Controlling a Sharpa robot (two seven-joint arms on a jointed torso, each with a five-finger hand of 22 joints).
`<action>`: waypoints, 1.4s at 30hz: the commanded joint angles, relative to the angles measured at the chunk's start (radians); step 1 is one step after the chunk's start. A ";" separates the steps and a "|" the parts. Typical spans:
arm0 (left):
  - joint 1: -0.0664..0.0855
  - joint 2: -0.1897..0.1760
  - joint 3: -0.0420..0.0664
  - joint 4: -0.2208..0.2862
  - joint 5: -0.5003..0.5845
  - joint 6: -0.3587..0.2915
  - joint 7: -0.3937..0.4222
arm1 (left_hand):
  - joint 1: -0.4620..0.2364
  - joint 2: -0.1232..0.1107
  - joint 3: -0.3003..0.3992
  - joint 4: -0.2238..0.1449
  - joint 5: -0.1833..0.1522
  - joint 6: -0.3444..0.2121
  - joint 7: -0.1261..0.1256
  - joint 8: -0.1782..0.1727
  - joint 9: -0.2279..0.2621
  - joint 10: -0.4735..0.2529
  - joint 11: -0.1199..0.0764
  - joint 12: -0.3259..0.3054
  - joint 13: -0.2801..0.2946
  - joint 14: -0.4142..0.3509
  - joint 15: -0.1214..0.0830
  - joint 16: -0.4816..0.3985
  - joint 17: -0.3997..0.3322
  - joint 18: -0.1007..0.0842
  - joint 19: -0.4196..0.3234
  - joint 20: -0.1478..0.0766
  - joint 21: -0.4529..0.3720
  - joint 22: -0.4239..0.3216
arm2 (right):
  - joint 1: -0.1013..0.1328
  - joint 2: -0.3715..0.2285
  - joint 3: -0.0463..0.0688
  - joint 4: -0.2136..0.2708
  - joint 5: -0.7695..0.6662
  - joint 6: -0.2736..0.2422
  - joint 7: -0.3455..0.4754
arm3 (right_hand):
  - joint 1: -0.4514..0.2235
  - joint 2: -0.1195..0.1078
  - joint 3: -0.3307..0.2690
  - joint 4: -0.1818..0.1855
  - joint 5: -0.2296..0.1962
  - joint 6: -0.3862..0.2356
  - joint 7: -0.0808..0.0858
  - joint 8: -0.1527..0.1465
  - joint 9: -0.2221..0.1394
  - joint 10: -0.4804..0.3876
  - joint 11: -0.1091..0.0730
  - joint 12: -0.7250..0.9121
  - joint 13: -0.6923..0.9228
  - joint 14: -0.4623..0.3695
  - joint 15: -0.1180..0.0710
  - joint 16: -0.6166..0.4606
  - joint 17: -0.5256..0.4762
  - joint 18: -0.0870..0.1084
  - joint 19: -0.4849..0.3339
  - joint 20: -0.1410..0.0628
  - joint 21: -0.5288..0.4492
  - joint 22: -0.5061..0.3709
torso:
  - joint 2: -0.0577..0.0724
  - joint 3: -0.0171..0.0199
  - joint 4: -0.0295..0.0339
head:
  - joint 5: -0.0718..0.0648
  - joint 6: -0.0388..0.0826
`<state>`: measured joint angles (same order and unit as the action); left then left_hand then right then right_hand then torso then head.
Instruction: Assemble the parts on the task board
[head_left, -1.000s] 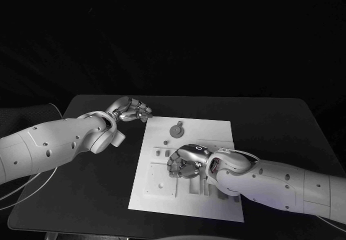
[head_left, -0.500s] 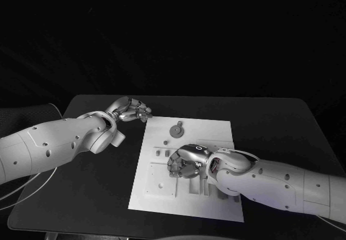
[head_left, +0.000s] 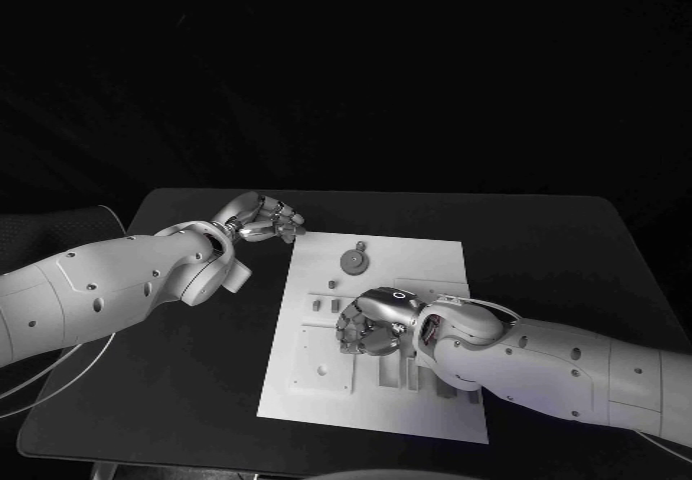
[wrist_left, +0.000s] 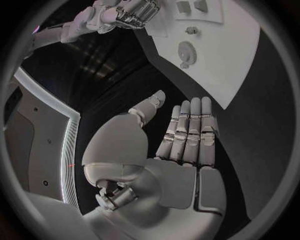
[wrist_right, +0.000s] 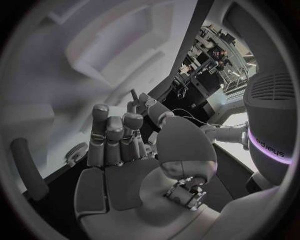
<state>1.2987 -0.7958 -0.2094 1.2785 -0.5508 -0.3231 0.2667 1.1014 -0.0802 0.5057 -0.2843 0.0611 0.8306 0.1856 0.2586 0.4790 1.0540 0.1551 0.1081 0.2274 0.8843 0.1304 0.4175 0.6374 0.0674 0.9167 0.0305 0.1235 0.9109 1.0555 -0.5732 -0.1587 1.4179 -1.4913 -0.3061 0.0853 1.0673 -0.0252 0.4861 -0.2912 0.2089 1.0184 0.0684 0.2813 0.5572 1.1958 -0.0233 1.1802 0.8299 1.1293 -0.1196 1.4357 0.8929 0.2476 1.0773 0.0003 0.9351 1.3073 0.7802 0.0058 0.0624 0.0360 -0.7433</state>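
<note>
The white task board (head_left: 411, 270) lies in the middle of the black table. My right hand (head_left: 372, 325) hovers low over the board's middle with its fingers curled down. In the right wrist view a thin dark sliver (wrist_right: 133, 95) shows between its thumb and fingers (wrist_right: 112, 132); I cannot tell whether it is a held part. My left hand (head_left: 264, 220) is over the table just off the board's far left corner. Its fingers (wrist_left: 190, 130) lie straight and hold nothing. A round part (head_left: 353, 261) sits at the board's far end, also seen from the left wrist as the round part (wrist_left: 186, 52).
Small parts (head_left: 330, 286) lie on the board between the round part and my right hand. A rectangular plate (head_left: 320, 365) sits on the board's near left. A thin cable (head_left: 58, 375) runs over the table's left edge. Bare table (head_left: 562, 250) spreads to the right.
</note>
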 joint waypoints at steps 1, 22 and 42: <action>0.001 0.001 0.001 0.002 -0.004 -0.001 0.007 | 0.011 0.002 -0.008 0.000 0.006 -0.001 0.002 0.007 -0.001 0.006 0.004 -0.004 -0.001 -0.004 0.005 -0.006 0.001 0.007 -0.004 0.005 -0.004 0.001 | -0.003 0.001 -0.003 -0.003 -0.019 0.028 -0.008 | -0.002 0.001 0.003 0.000 0.003 0.012 0.018 0.004 0.001 -0.007 -0.002 -0.003 0.001 -0.001 -0.006 -0.004 0.001 0.014 0.001 -0.007 0.000 0.010 | 0.000 0.0006 -0.0004 | 0.002 -0.002; 0.001 0.001 0.001 0.002 -0.005 -0.003 0.008 | 0.014 0.002 -0.007 0.000 0.006 -0.001 0.002 0.007 -0.001 0.007 0.004 -0.005 -0.002 -0.004 0.005 -0.007 0.002 0.007 -0.004 0.005 -0.004 0.001 | -0.003 -0.005 -0.006 0.006 -0.038 0.040 -0.009 | 0.020 -0.003 0.010 -0.002 0.003 0.010 0.019 0.002 0.001 -0.008 -0.001 -0.005 0.003 -0.004 -0.006 -0.005 0.002 0.014 -0.003 -0.009 0.000 0.011 | 0.000 0.0006 0.0000 | 0.003 -0.004; 0.001 0.001 0.001 0.004 -0.006 -0.003 0.007 | 0.016 0.002 -0.007 -0.001 0.006 -0.001 0.002 0.007 -0.001 0.008 0.004 -0.006 -0.003 -0.004 0.005 -0.008 0.004 0.007 -0.003 0.005 -0.005 0.001 | -0.003 -0.004 -0.008 0.012 -0.037 0.044 -0.005 | 0.023 -0.012 0.007 -0.002 -0.003 0.007 0.021 -0.001 0.001 -0.009 0.001 -0.005 0.003 -0.005 -0.004 -0.005 0.002 0.014 -0.005 -0.008 0.000 0.012 | 0.000 -0.0008 -0.0002 | 0.005 -0.007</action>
<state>1.2988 -0.7961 -0.2094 1.2790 -0.5530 -0.3232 0.2667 1.1054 -0.0763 0.5057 -0.2843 0.0611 0.8306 0.1856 0.2624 0.4792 1.0574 0.1585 0.1081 0.2257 0.8843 0.1304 0.4137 0.6399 0.0611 0.9167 0.0305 0.1235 0.9109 1.0563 -0.5778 -0.1628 1.4270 -1.5149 -0.2943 0.0785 1.0875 -0.0342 0.4901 -0.2953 0.2089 1.0153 0.0715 0.2813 0.5586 1.1958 -0.0233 1.1802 0.8321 1.1250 -0.1187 1.4357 0.8937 0.2469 1.0736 -0.0033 0.9351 1.3073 0.7804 0.0053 0.0622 0.0399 -0.7488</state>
